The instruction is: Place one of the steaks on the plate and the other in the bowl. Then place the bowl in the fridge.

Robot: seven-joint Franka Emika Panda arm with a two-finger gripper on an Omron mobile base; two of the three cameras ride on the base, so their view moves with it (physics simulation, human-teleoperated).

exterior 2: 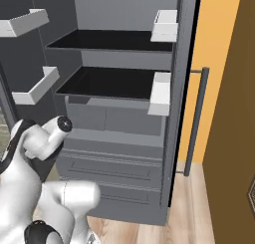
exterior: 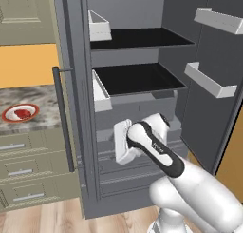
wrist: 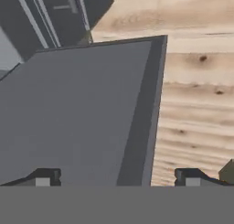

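Observation:
The fridge (exterior: pixel 137 77) stands open with bare dark shelves (exterior 2: pixel 114 83) and white door bins. On the counter at the left lies the red-rimmed plate (exterior: pixel 6 116) with a bright red steak (exterior: pixel 22 113) on its white centre. The other steak and the bowl are out of view. My white hand (exterior: pixel 124 142) hangs low in front of the fridge's lower drawers, pointing left. In the hand view my gripper (wrist: pixel 118 179) is open, its dark fingertips (wrist: pixel 43 177) far apart with nothing between them. Beyond them lie a grey fridge panel (wrist: pixel 77 113) and wooden floor.
A marbled counter (exterior: pixel 42 96) over beige drawers stands left of the fridge. The left door's bar handle (exterior: pixel 64 122) juts out beside it. The right door (exterior: pixel 209 113) carries white bins (exterior: pixel 211 84). Wooden floor (exterior: pixel 47 218) lies in front.

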